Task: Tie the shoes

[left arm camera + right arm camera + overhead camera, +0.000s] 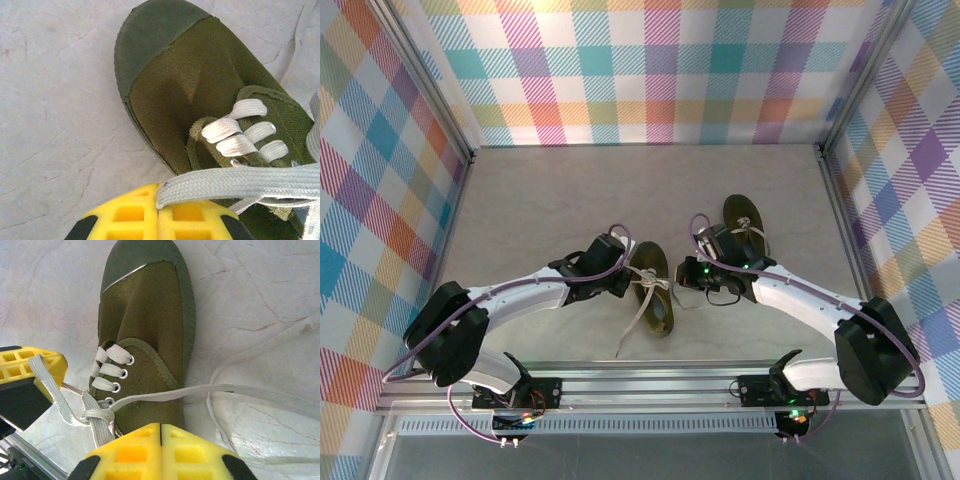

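Pale, crackled table (550, 200) under checked walls (650, 70). Your olive canvas near shoe (658, 300), rubber-toed, lies centre between both grippers; the far shoe (745, 220) sits farther back, to its right. Left gripper (159, 207) pinches a flat woven lace (240, 182); right gripper (161, 435) has yellow fingers (135, 452) pressed together.

Top view: the right arm (790, 295) covers the near part of the far shoe (740, 212), up-right of the near shoe (658, 300). The lace crossings on the near shoe are too small to trace. Left wrist: near shoe's heel is cut off at the right and bottom edges, and the flat lace (240, 181) across it runs out at the right edge, its other end lost between the closed pads of the left gripper (159, 200). Right wrist: heel is hidden behind the right gripper (161, 440), pads pressed together, lace pinched or not cannot be told, and the loose lace (260, 392) right of the shoe is cut by the edge.
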